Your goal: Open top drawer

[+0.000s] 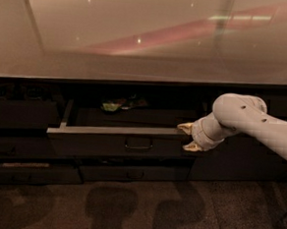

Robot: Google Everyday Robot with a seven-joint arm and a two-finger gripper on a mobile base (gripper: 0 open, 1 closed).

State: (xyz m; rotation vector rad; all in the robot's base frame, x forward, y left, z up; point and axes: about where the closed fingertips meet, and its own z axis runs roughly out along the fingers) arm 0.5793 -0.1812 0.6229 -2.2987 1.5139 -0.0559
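Note:
The top drawer (107, 142) stands pulled out from under the countertop. Its dark front carries a small bar handle (138, 144), and a pale rim runs along its top edge and left side. A green packet (115, 105) lies at the back of its inside. My gripper (187, 137) is at the right end of the drawer front, on the white arm (251, 120) that reaches in from the right. It is open, with one fingertip (184, 126) at the level of the rim and the other lower down. The drawer's right end lies level with the gap between the fingertips.
A glossy countertop (149, 38) overhangs the cabinet. A narrower dark drawer (134, 173) sits below the top one, and more dark drawer fronts (20, 113) are stacked at the left. Dark carpet (137, 209) covers the floor in front.

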